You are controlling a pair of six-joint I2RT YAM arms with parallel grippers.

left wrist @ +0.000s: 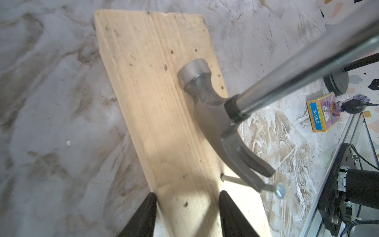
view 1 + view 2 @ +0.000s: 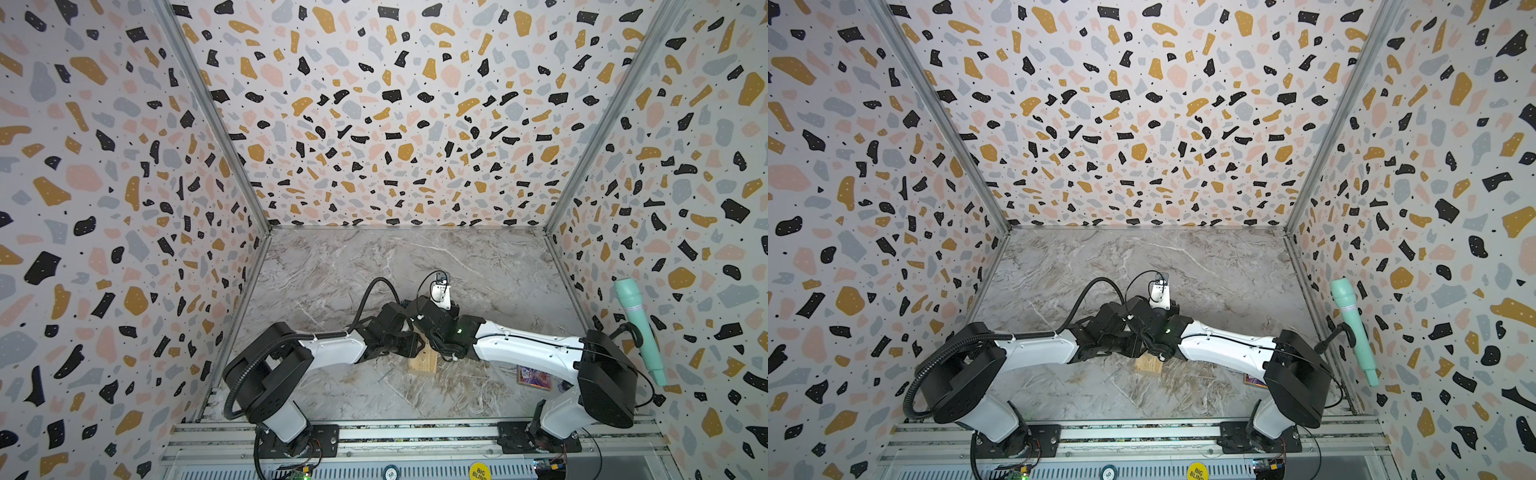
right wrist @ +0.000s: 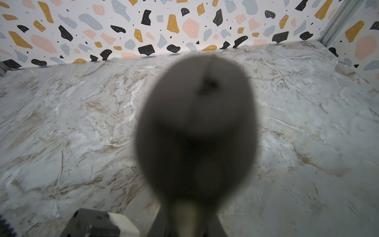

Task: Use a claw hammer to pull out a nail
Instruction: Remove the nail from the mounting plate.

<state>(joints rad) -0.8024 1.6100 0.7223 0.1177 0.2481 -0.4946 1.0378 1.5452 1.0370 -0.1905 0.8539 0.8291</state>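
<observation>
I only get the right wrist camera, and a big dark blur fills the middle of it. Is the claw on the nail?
Observer: Yes. In the left wrist view the claw hammer has its fork around the shaft of the nail, just under the nail's head.
Operator: Is the nail out?
Observer: Not yet. A long stretch of shaft is exposed, but the tip sits in the wooden board.
Operator: Where's the left gripper?
Observer: The left gripper is at one end of the board, its fingers apart over it. I can't tell whether it presses down.
</observation>
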